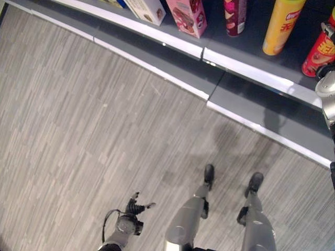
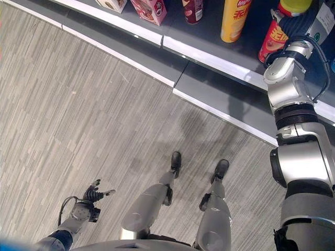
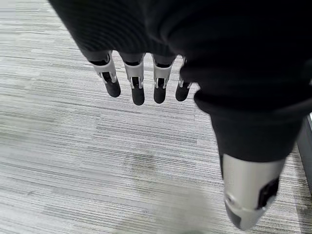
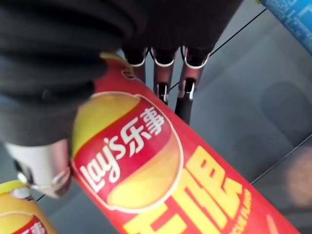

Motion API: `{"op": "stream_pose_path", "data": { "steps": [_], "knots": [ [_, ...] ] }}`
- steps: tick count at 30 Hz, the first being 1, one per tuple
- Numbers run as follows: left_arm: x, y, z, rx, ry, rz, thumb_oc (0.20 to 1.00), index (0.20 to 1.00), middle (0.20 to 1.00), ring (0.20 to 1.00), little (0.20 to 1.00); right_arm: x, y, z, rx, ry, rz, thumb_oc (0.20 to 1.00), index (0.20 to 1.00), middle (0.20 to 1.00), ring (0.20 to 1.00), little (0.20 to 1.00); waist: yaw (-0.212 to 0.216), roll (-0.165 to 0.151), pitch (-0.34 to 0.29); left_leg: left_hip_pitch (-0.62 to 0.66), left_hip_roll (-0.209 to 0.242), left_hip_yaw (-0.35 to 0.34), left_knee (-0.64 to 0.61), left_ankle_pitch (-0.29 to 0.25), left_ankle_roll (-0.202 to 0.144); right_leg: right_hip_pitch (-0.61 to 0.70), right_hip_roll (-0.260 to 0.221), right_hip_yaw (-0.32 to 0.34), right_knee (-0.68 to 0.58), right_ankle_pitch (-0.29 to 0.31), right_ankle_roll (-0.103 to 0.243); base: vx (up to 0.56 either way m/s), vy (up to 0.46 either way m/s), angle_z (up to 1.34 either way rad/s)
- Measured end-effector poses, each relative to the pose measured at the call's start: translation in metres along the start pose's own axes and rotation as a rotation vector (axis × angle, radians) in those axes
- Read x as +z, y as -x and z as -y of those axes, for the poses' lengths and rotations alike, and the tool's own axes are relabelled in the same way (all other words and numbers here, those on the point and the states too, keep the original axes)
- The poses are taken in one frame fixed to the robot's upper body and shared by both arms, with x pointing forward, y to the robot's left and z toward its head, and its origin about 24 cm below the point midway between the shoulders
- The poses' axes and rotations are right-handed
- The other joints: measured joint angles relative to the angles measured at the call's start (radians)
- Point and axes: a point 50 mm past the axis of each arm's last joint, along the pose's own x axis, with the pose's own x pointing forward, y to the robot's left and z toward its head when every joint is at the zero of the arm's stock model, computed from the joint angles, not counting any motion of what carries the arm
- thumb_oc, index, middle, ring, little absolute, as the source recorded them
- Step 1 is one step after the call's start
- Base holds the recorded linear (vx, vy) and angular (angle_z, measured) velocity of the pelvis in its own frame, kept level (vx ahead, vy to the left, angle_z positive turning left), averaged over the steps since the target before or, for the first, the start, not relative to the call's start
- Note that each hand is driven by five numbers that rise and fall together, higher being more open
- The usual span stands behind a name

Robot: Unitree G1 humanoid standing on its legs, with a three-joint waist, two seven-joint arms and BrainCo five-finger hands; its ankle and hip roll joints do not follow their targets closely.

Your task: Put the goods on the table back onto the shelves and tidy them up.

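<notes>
— Red cylindrical crisp can [image 4: 161, 170]: where do you have it?
— Your right hand [image 4: 165, 73] grips it over the grey shelf [image 2: 209, 49], fingers [image 4: 187, 90] and thumb curled round it.
— And your left hand [image 3: 141, 83]?
— Fingers straight, empty, above the grey floor [image 1: 78, 130].

Both head eyes look steeply down, sharing floor [image 1: 78, 130] and shelf [image 2: 209, 52]; wrist cameras sit close, seemingly facing along each robot hand.

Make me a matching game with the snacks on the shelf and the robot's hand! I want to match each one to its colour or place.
Things:
1. yellow can
2. pink box
3. red can
4. left hand

Matches:
A. hanging low over the floor
B. in the right hand
C. between the dark red can and the red one
D. beside the white box

Pairs: 1-C, 2-D, 3-B, 4-A
</notes>
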Motion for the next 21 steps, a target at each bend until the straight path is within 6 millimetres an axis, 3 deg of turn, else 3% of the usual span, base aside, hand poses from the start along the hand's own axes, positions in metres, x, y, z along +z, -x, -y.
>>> {"op": "stream_pose_path", "data": {
  "steps": [6, 7, 8, 9, 21],
  "knots": [
    [0.006, -0.002, -0.001, 0.006, 0.0, 0.015, 1.0, 1.0, 1.0, 1.0, 1.0, 0.001, 0.0, 0.0, 0.0, 0.001, 0.003, 0.2, 0.2, 0.2, 0.2, 0.2, -0.001, -0.007, -0.005, -0.007, 0.0, 0.001, 0.0, 0.001, 0.002, -0.008, 0.0, 0.0, 0.0, 0.001, 0.001, 0.0, 0.0, 0.0],
    [0.006, -0.002, -0.001, 0.007, 0.0, 0.014, 1.0, 1.0, 1.0, 1.0, 1.0, 0.001, 0.001, -0.001, 0.006, 0.005, 0.008, 0.319, 0.319, 0.319, 0.319, 0.319, -0.002, -0.008, -0.005, -0.007, 0.0, 0.001, 0.0, 0.001, 0.002, -0.008, 0.0, 0.0, 0.0, 0.001, 0.001, 0.0, 0.0, 0.0],
    [0.006, -0.002, -0.001, 0.006, -0.001, 0.015, 1.0, 1.0, 1.0, 1.0, 1.0, 0.002, 0.001, -0.002, 0.01, 0.008, 0.012, 0.812, 0.812, 0.812, 0.812, 0.812, -0.002, -0.009, -0.005, -0.007, 0.0, 0.001, 0.0, 0.001, 0.002, -0.008, 0.0, 0.0, 0.0, 0.001, 0.001, 0.0, 0.0, 0.0],
    [0.006, -0.002, 0.0, 0.004, -0.003, 0.015, 1.0, 1.0, 1.0, 1.0, 1.0, 0.002, 0.001, -0.002, 0.01, 0.008, 0.012, 1.0, 1.0, 1.0, 1.0, 1.0, -0.002, -0.009, -0.005, -0.007, 0.0, 0.001, 0.0, 0.001, 0.002, -0.008, 0.0, 0.0, 0.0, 0.001, 0.001, 0.0, 0.0, 0.0],
    [0.018, -0.007, -0.001, 0.008, -0.012, 0.043, 1.0, 1.0, 1.0, 1.0, 1.0, 0.005, 0.002, -0.001, -0.025, 0.013, 0.025, 1.0, 1.0, 1.0, 1.0, 1.0, -0.003, -0.047, -0.022, -0.006, -0.008, 0.001, 0.001, 0.006, 0.008, -0.007, -0.007, 0.001, 0.0, 0.007, 0.005, -0.02, 0.027, 0.01]
  ]
}}
